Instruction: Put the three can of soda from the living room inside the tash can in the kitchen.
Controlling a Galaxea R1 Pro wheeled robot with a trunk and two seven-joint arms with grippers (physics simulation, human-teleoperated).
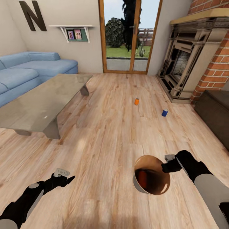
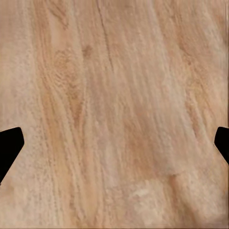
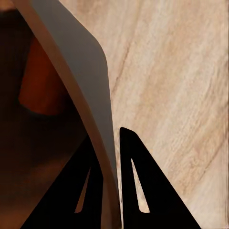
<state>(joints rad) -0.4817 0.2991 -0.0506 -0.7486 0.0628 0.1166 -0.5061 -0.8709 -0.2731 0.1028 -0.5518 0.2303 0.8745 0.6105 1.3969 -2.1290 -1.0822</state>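
Head view, left to right: left gripper [image 1: 65, 178] low over bare plank floor [image 1: 105, 133], fingers spread wide, holding nothing. Glass coffee table [image 1: 41, 101] and blue sofa [image 1: 38, 66] beyond. Further right, orange can [image 1: 136, 101] and blue can [image 1: 164, 112] upright on the floor, well apart. Right gripper [image 1: 165, 167] pinching the rim of the tash can [image 1: 140, 186], another orange can [image 1: 144, 175] inside. Fireplace [image 1: 187, 63] far right.
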